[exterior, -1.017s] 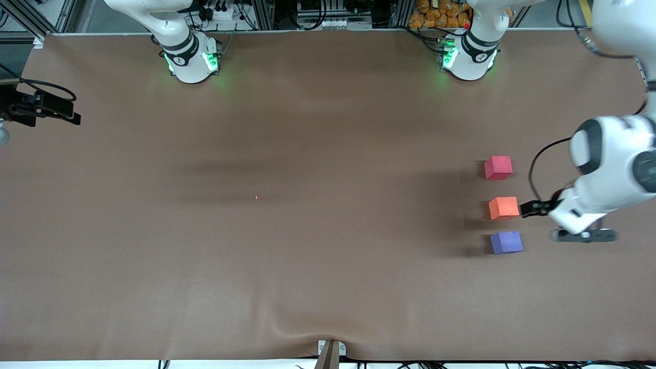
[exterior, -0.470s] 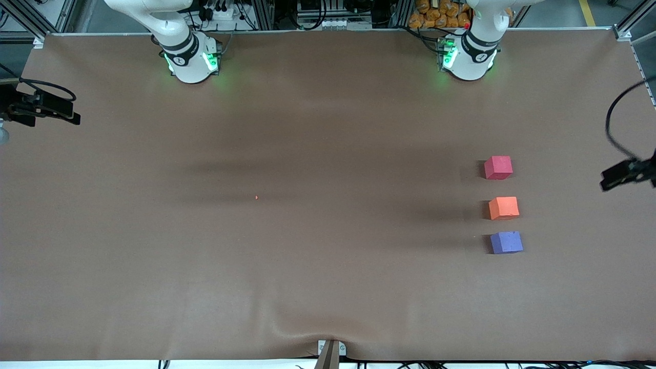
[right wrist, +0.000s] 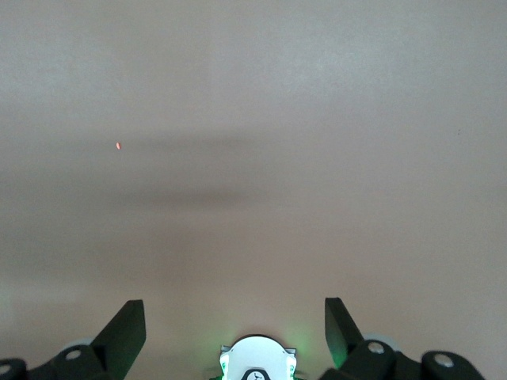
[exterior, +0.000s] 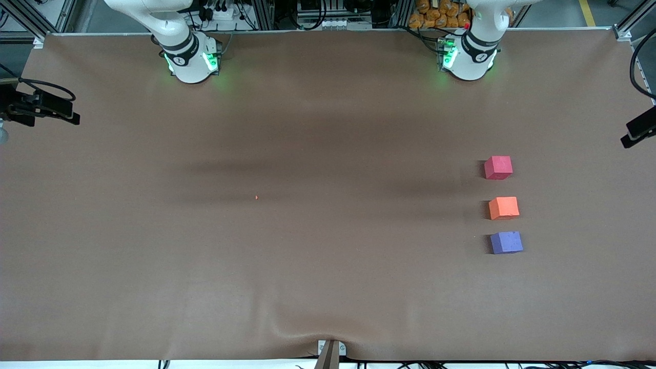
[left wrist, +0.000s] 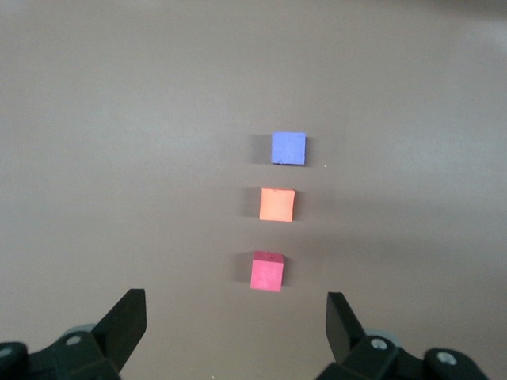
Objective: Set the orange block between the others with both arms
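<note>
My left gripper (left wrist: 234,328) hangs high over the table (exterior: 328,287) w/ both fingers spread wide, nothing between them. Looking down thru the gap I see all 3 cubes in one line. My right gripper (right wrist: 234,328) is also spread wide & empty, up over bare mat near its own base (right wrist: 257,358); that arm waits.

Orange block (exterior: 504,207) sits on the mat toward my left arm's end of the table, already between the others: pinkish-red cube (exterior: 498,167) farther from the front cam, purple-blue cube (exterior: 506,242) nearer. Gaps both sides, none touching; the gap to the purple-blue one looks a bit tighter.

Handling, my guess: matte, foam-like, so light, a little squashy, not slippery, not fragile. Soft squeeze is plenty; too hard & it would dent or pop out. Best hold = the 2 flat faces that don't look at its neighbours, fingers coming straight down, mid-height, so I don't nudge the red or blue.

Labels/writing: none readable on cubes, mat or grippers. A tiny orange speck (exterior: 256,197) lies mid-table, can't tell what it is.
</note>
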`<state>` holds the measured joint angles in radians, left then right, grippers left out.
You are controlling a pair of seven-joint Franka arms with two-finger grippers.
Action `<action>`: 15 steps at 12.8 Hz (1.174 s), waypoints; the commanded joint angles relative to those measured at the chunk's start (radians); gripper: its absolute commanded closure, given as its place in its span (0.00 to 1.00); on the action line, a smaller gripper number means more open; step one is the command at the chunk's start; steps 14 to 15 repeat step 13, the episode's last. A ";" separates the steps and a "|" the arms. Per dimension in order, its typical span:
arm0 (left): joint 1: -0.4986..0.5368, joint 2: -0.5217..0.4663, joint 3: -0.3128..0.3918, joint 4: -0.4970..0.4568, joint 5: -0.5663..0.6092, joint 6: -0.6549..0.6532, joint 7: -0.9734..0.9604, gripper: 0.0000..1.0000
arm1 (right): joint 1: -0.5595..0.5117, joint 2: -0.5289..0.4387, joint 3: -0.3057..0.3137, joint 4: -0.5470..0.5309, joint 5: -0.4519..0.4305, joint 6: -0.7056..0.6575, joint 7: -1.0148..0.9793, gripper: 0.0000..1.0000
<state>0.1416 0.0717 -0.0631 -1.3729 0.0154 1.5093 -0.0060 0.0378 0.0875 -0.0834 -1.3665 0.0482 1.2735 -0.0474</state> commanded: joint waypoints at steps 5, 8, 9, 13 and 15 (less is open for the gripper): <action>-0.016 -0.163 -0.003 -0.162 -0.020 -0.051 -0.006 0.00 | -0.018 -0.006 0.011 0.004 -0.004 -0.010 0.001 0.00; -0.039 -0.188 0.023 -0.201 -0.017 -0.041 -0.017 0.00 | -0.007 -0.005 0.013 0.004 0.001 -0.006 0.001 0.00; -0.042 -0.188 0.028 -0.206 -0.017 -0.040 -0.017 0.00 | -0.004 -0.005 0.013 0.004 0.001 -0.006 0.001 0.00; -0.079 -0.159 0.040 -0.164 -0.003 -0.040 -0.011 0.00 | -0.010 -0.003 0.013 0.004 -0.010 -0.005 0.001 0.00; -0.079 -0.159 0.040 -0.164 -0.003 -0.040 -0.011 0.00 | -0.010 -0.003 0.013 0.004 -0.010 -0.005 0.001 0.00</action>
